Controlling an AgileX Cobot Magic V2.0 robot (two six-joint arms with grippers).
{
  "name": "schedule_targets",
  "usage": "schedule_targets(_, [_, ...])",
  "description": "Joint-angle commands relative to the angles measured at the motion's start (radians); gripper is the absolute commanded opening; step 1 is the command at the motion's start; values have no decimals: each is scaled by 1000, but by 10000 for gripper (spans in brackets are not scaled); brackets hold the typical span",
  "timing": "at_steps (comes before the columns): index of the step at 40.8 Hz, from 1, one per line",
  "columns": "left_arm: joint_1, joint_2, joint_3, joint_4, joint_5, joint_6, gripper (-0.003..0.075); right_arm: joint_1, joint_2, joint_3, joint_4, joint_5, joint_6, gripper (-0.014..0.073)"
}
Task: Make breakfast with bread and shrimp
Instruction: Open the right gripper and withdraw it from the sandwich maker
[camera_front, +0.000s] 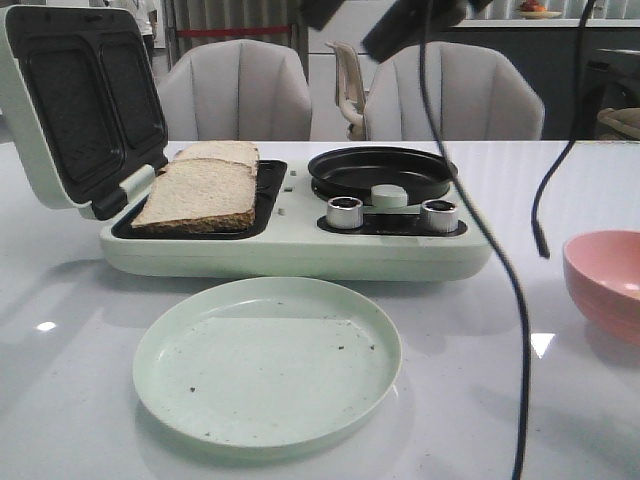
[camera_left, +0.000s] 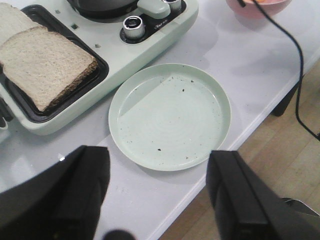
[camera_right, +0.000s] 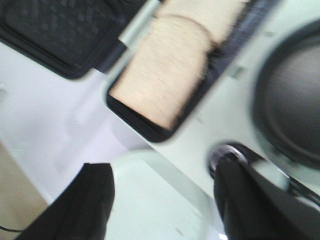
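Two bread (camera_front: 198, 190) slices lying overlapped in the left well of the sandwich maker (camera_front: 290, 250), lid (camera_front: 80, 100) tilted open at far left, leaving the slices reachable from above. Empty plate (camera_front: 268, 358) set near, just in front of the maker, probably as the landing spot for toasted bread. Left gripper (camera_left: 157, 195) spread wide, holding nothing, hovering over the plate's near edge. Right gripper (camera_right: 162, 200) likewise spread and empty, above the bread and plate; view blurred. Pan (camera_front: 382, 172) at right of the maker, empty. Pink bowl (camera_front: 605, 280) at right edge; no shrimp visible, contents cannot be judged. Dangling cable (camera_front: 500, 260) crossing in front of the maker's right end.
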Motion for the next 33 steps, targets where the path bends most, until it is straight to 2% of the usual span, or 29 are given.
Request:
schedule_targets(1, [-7, -4, -28, 6, -79, 2, 476, -3, -173, 38, -146, -18, 78, 535])
schedule_targets(8, [-7, -4, -28, 13, -79, 2, 476, -3, -433, 249, -255, -111, 107, 535])
schedule_targets(19, [-7, -4, -28, 13, -79, 2, 476, -4, -810, 633, -266, -233, 110, 535])
schedule_targets(33, [-7, -4, -28, 6, -79, 2, 476, -5, -1091, 985, -298, -245, 136, 535])
